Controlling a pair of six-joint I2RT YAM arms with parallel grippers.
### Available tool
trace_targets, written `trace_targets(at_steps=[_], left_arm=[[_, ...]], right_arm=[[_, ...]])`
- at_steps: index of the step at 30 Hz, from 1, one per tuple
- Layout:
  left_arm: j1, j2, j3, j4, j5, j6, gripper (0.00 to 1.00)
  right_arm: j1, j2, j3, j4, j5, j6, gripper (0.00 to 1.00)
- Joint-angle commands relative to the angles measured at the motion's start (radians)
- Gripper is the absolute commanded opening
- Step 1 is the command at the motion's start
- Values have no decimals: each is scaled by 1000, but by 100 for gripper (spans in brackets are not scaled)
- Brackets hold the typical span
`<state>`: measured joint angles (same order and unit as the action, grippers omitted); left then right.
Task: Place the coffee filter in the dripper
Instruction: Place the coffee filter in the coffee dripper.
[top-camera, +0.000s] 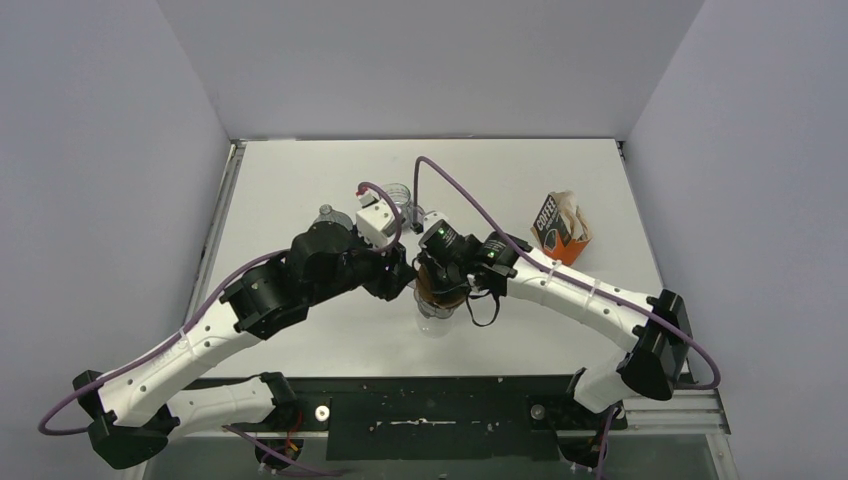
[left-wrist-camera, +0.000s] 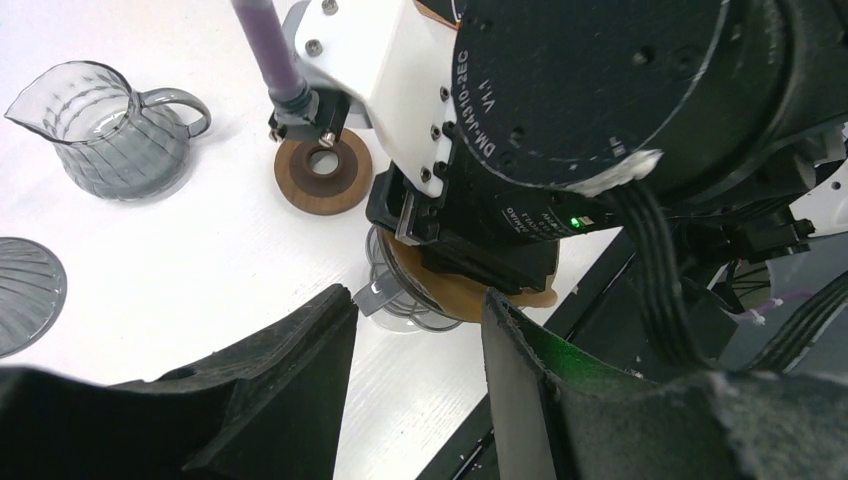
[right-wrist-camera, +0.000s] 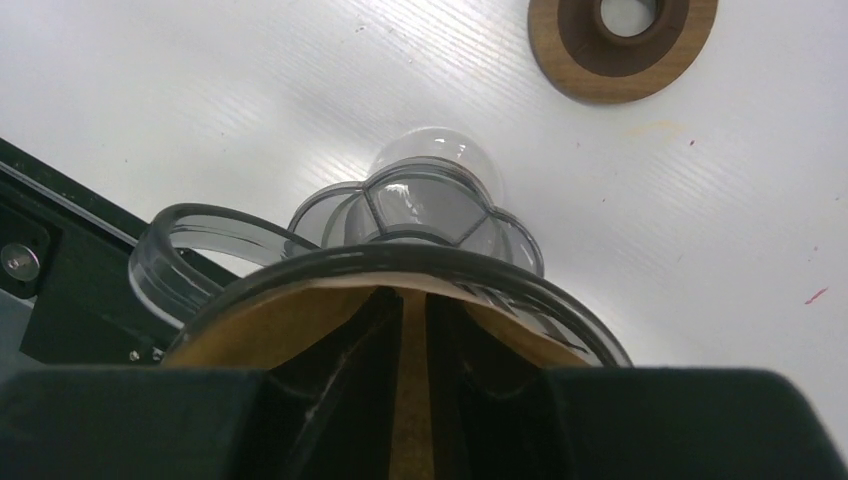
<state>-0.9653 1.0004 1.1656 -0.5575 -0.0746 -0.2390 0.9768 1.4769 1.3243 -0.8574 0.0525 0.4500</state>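
The dripper (top-camera: 437, 303), a smoky see-through cone with a loop handle (right-wrist-camera: 172, 262), stands on the white table near its front edge. The coffee filter (left-wrist-camera: 462, 292), a paper cone that looks tan here, lines the inside of the dripper (right-wrist-camera: 430, 256) and pokes over its rim. My right gripper (right-wrist-camera: 415, 310) reaches down into the filter (right-wrist-camera: 290, 325), its fingers a narrow slit apart with paper showing in the gap. My left gripper (left-wrist-camera: 418, 300) is open beside the dripper (left-wrist-camera: 400, 312), fingertips just short of it, nothing between them.
A brown wooden ring (left-wrist-camera: 322, 175) lies flat beyond the dripper. A ribbed glass jug (left-wrist-camera: 110, 130) and a grey ribbed disc (left-wrist-camera: 25, 290) sit further left. An orange coffee box (top-camera: 558, 232) with pale papers stands at the right. The black front rail (right-wrist-camera: 40, 250) runs close by.
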Motion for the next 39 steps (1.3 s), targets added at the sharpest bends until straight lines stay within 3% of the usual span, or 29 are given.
trace_targets(at_steps=[1,9,13,29,39], left_arm=[[0,-16,-4,25,9,18,47],[-1,-17,-16,29,17,21,47],[-1,-17,-24,35,21,22,47],[-1,-17,-34,41,27,25,47],[0,-7,-26,43,35,26,47]], right_arm=[[8,19,42,-43,-21,-19,21],[13,58,66,-72,-42,-32,37],[15,73,71,-82,-45,-37,38],[22,108,84,-121,-75,-49,0],[26,111,131,-151,-64,-50,0]])
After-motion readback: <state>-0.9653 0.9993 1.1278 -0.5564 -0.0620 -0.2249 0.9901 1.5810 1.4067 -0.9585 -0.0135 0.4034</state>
